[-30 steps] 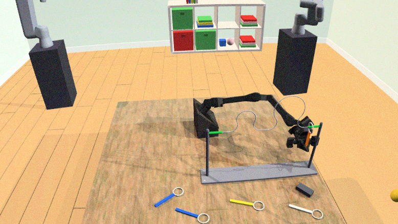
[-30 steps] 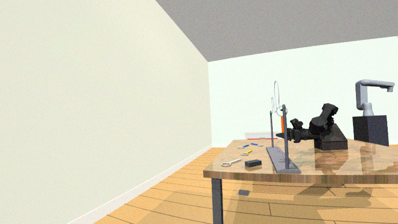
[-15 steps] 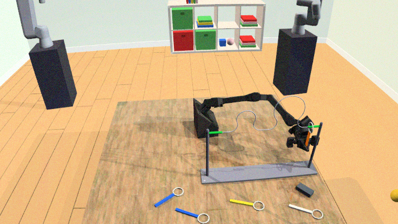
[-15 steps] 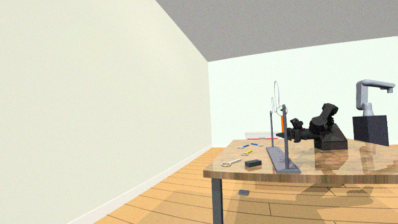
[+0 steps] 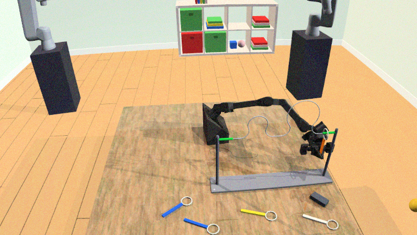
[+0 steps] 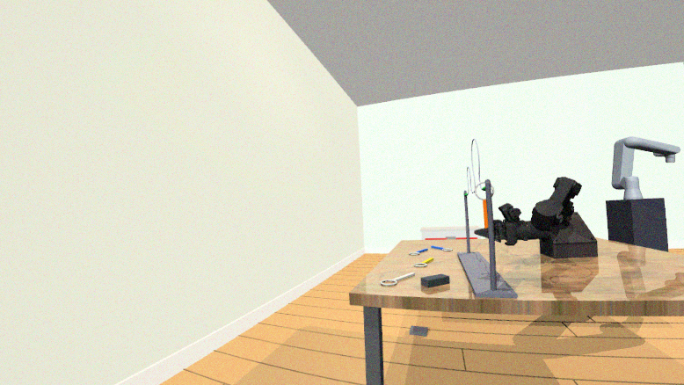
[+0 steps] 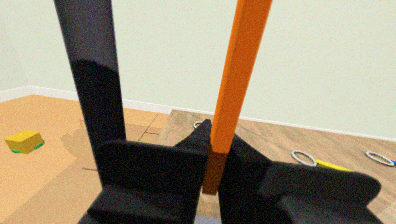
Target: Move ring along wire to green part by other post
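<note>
The black two-fingered claw [image 5: 322,156] [image 6: 476,231] [image 7: 211,124] is clamped on the straight orange bar-shaped handle [image 5: 322,146] [image 6: 485,214] [image 7: 235,90], near its lower end. The pale round ring [image 5: 326,134] [image 6: 477,193], joined to the top of the handle, is located at the green wire section [image 5: 332,132] next to the dark grey upright post [image 5: 330,154] [image 6: 490,239] [image 7: 95,65] at the counter's edge. Whether ring and green section are in contact cannot be told. The other green wire section [image 5: 225,139], beside the far post [image 5: 217,160] [image 6: 467,224], is well apart from the ring. Between the two sections, the thin grey wire [image 5: 267,124] [image 6: 472,148] is bent into curves. Both posts are carried by a flat grey base plate [image 5: 271,182] [image 6: 478,274] on the wood-grained counter [image 5: 140,181] [image 6: 516,306] [image 7: 280,135].
</note>
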Available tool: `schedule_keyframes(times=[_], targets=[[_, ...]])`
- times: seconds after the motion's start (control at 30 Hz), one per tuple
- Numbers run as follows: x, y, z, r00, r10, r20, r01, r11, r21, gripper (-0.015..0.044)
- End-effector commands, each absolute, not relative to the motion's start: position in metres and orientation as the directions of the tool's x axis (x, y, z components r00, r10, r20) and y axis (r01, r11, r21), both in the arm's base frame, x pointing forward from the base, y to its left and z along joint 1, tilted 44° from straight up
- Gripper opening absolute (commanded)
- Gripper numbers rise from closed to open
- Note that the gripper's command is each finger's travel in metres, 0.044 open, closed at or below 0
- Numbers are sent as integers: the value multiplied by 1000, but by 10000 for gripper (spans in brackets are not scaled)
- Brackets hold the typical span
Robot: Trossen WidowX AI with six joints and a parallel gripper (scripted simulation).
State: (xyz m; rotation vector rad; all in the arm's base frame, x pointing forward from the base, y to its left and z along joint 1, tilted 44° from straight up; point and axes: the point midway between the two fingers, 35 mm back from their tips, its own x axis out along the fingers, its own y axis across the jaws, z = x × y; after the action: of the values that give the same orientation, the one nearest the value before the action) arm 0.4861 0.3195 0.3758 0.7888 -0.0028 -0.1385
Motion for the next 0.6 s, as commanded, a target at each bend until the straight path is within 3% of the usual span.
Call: schedule_keyframes(times=[0.0,0.57], targets=[[480,316,380,993,-96,-71,117,691,714,-150],[438,304,373,950,127,-286,120,696,708,-150]])
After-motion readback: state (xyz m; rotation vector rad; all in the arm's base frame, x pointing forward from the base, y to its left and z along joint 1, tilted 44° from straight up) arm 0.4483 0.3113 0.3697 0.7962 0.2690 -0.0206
